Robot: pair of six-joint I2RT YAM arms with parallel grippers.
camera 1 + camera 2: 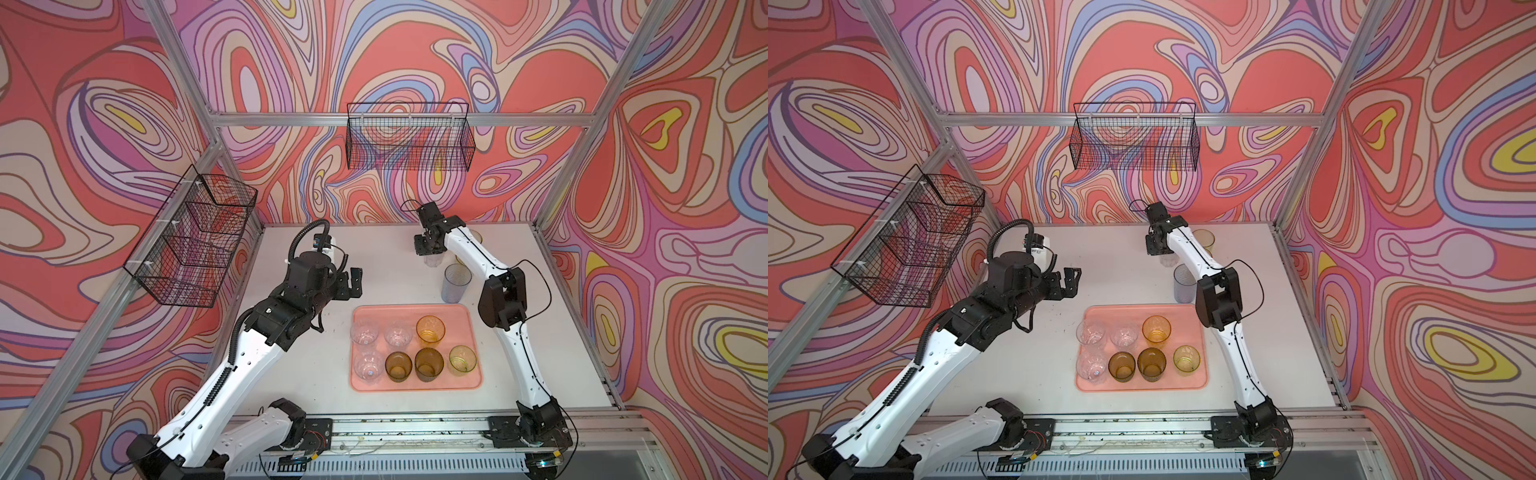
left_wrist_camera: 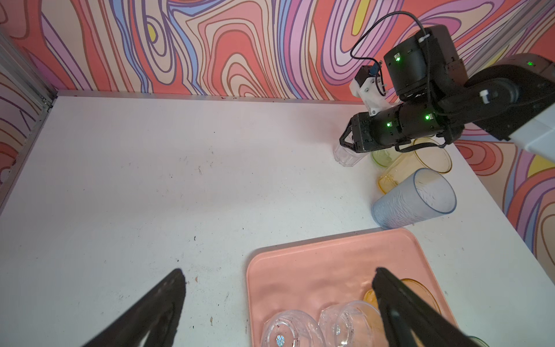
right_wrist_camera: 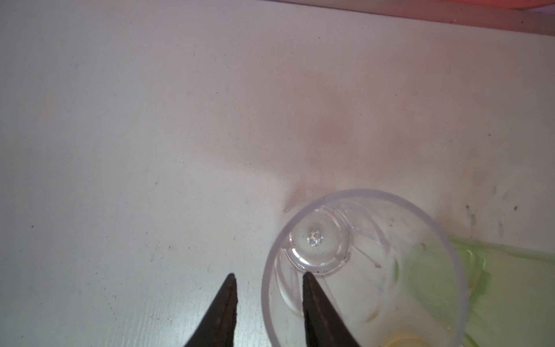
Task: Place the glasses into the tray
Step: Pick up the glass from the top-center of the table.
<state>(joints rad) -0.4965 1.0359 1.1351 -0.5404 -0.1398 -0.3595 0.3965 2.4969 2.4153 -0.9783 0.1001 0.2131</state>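
The tray (image 1: 461, 320) holds seven glasses (image 1: 428, 361); four more stand on the table (image 1: 299, 374) beyond its far right corner. The left gripper (image 1: 349, 282) hangs wide open and empty, left of the tray. The right gripper (image 3: 268, 275) has narrow jaws straddling the wall of a clear glass (image 3: 360, 270) there; whether they pinch it, I cannot tell.

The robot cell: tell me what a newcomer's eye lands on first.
The swirling red-and-purple walls, then the salmon-pink tray toward the table's front, holding seven upright glasses. At the far side, the right gripper straddles the wall of a clear glass, one finger inside, near a tall blue-grey glass.
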